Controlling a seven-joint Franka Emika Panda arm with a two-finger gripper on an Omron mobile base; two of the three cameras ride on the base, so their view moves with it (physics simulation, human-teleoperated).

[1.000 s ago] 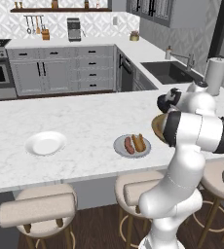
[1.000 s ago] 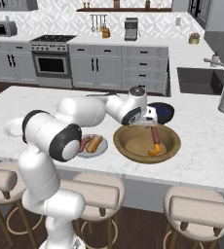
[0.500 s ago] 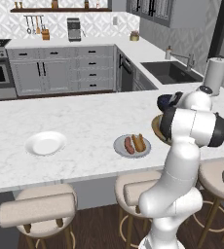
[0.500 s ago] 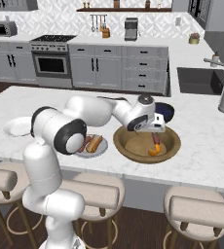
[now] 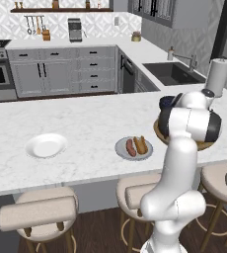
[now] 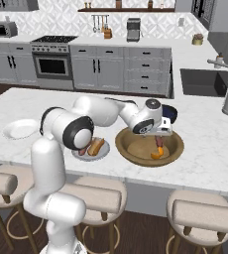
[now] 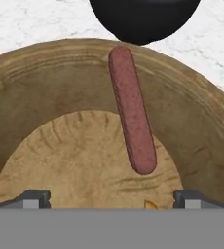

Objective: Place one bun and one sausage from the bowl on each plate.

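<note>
The tool [image 7: 111, 194] is poised low over the bowl [image 7: 31, 97], its two dark tips spread wide at the bottom of the hand view with nothing held between them. The step in hand is judged to be the picking of a second serving for the white plate [image 5: 46, 146], since the grey plate [image 5: 133, 148] already carries a sausage and a bun side by side.

For a clean pick, the tool is best lowered straight onto the thing chosen, with the tips set across its short width, not along its length. The sausage [image 7: 132, 112] is propped against the sloping wall, its lower end toward 6 o'clock in the hand view and its upper end near the rim at 12 o'clock, so a grasp near its middle is judged safest; a smooth cylinder of this kind may roll or slide down the slope if nudged. A sliver of orange-tan bun [image 7: 150, 205] is seen just beside the right tip.

The bowl is of tan-brown wood, grained, round and shallow. The sausage is reddish-brown, finely speckled, with rounded ends. Beyond the rim a glossy black rounded object [image 7: 143, 19] stands on the white marbled tabletop [image 7: 26, 24].
</note>
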